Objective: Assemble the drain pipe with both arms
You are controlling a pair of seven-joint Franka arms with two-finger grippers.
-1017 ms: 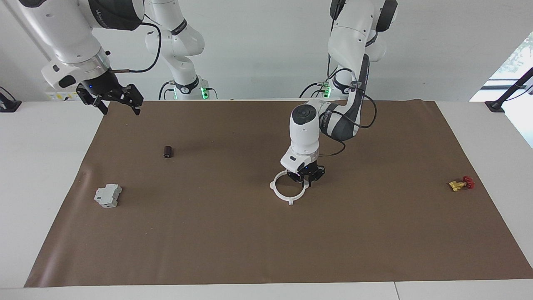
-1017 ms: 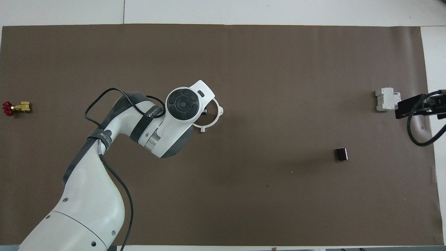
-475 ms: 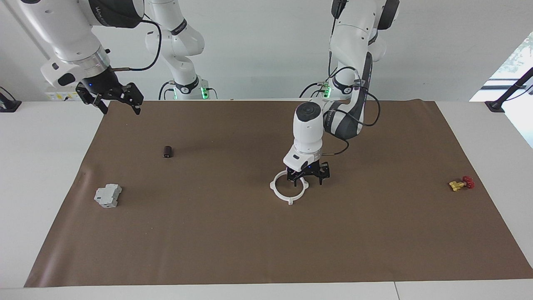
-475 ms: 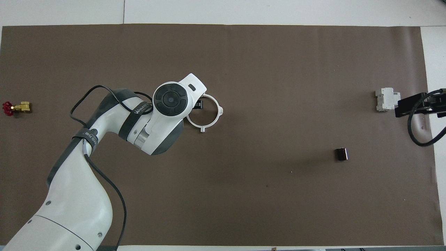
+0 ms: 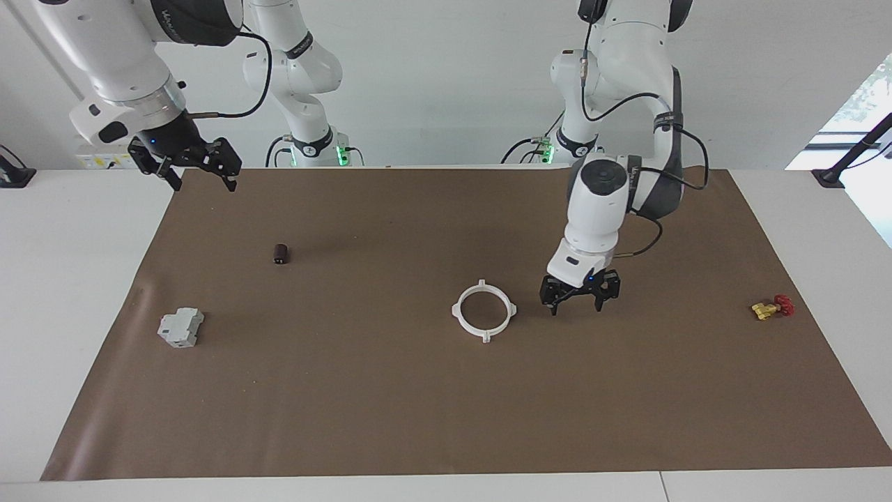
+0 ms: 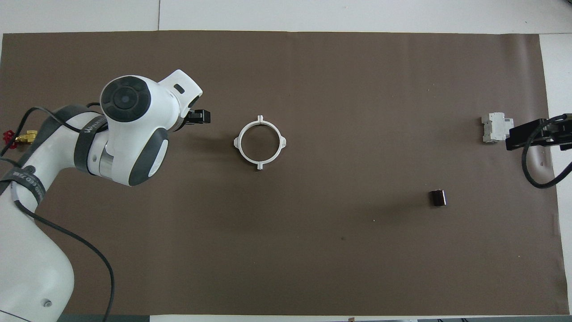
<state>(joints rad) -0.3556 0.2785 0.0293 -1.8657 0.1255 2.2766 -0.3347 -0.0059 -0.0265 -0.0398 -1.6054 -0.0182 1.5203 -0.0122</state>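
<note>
Since a second ago, the left tool [image 5: 580,300] has come away from the drain pipe [image 5: 485,311] and shifted toward the left arm's end of the tabletop [image 5: 83,251]; it now hangs low over the brown mat [image 5: 390,404] just beside the ring, apart from it, fingers spread and holding nothing. The other things lie where they lay.

Across the facing view from one side to the other: the right tool [image 5: 198,176] waits raised over the mat's corner at the right arm's end, its fingers parted and empty. Under that side, a grey blocky part [image 5: 180,328] lies on the mat, and a small dark cylinder [image 5: 281,254] sits nearer to the robots than it. Near the middle rests the drain pipe, a flat white ring with four small tabs, joined and lying free on the mat; the overhead view shows it whole [image 6: 259,143], uncovered. Beside it comes the left tool [image 6: 199,116]. A small brass valve with a red handle [image 5: 772,307] lies toward the left arm's end.
</note>
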